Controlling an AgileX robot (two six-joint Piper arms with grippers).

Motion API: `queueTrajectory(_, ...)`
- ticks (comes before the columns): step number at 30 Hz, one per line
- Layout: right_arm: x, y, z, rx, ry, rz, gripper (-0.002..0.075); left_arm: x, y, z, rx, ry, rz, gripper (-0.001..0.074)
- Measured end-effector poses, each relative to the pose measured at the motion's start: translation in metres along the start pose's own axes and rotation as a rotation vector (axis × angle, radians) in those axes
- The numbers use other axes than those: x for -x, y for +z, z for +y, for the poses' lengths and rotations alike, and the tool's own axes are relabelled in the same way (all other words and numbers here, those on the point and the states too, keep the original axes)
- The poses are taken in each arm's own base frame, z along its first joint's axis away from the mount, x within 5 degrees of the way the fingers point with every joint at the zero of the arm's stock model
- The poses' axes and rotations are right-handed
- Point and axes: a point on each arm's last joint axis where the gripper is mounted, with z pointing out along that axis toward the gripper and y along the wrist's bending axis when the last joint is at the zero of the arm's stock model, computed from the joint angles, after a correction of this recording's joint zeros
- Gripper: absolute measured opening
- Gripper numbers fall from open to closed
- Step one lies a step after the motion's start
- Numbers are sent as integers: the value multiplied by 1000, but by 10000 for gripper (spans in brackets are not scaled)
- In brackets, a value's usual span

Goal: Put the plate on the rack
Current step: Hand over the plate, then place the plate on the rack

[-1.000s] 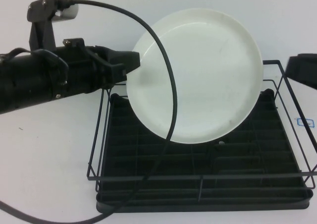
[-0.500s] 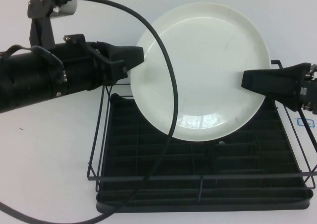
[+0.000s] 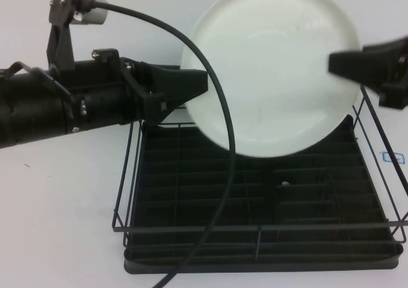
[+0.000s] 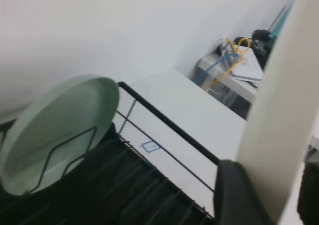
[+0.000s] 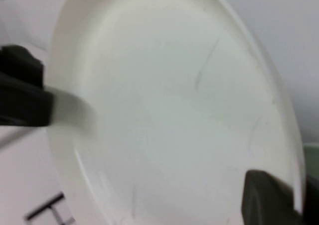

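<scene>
The white plate (image 3: 274,71) hangs tilted on edge above the back of the black wire rack (image 3: 255,227), clear of the ribbed tray. My left gripper (image 3: 194,84) is opening at its left rim; in the left wrist view the plate's edge (image 4: 279,85) sits between the jaws of that gripper (image 4: 284,185). My right gripper (image 3: 338,64) is shut on the right rim; in the right wrist view the plate's face (image 5: 164,110) fills the picture, with that gripper (image 5: 299,185) pinching the rim.
A pale green plate (image 4: 55,130) stands upright in the rack's dividers (image 4: 164,120), behind the white plate and hidden in the high view. My left arm's cable (image 3: 220,109) loops in front of the plate. A blue mark (image 3: 393,157) lies right of the rack.
The plate has risen and shifted right, away from the tray. My right gripper came in from the right and closed on the right rim. My left gripper followed up and right.
</scene>
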Motion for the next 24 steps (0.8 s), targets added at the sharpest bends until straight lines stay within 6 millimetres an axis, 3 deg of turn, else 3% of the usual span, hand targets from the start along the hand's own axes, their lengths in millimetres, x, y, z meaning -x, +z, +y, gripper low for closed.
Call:
queueTrajectory(8,51,-15,-10,-218,-334,63,101,10,-24,-32,-108,116,-3,287)
queueTrajectory(10,60,-18,-12,-253,-404,78,101,11,-36,-38,-75,171,25,238)
queueTrajectory(12,66,-19,-15,-284,-469,100,101,12,-49,-42,-13,234,52,142)
queueTrajectory(16,71,-18,-24,-332,-578,163,100,14,-79,-51,164,381,51,28)
queueTrajectory(20,64,-10,-38,-355,-651,259,99,2,-106,-57,376,450,-64,6)
queueTrajectory(24,48,4,-53,-337,-668,363,99,-23,-129,-59,539,478,-148,2)
